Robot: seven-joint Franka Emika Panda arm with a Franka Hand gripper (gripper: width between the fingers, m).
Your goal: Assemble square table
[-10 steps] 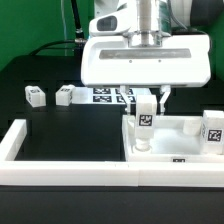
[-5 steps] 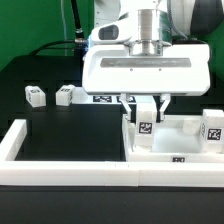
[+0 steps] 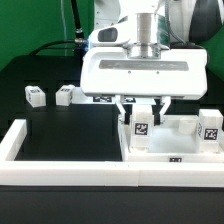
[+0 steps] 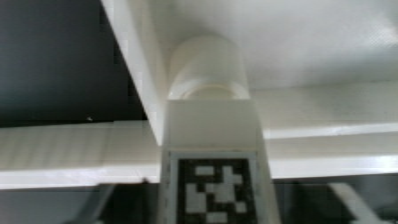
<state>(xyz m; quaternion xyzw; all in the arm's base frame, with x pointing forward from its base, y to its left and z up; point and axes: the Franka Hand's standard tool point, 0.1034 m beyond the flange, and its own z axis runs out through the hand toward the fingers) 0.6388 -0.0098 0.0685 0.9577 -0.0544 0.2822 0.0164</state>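
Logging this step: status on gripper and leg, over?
Gripper open, fingers either side of upright leg, gaps showing. Leg stands in square table corner. Nothing in the way; loose legs well off.

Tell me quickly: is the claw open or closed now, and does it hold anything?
Claw: open, spread on both sides of the upright leg with a small gap showing, so it seems to hold nothing.

A black worktop (image 3: 70,130) is edged along the bottom and the exterior view's left by a white border wall (image 3: 70,172). At mid-left a first leg block (image 3: 34,95) and a second leg block (image 3: 66,95) are set slightly apart, with the marker board (image 3: 103,98) just beside them toward the centre. A white square slab (image 3: 185,142) is laid at the lower right, close against the wall.
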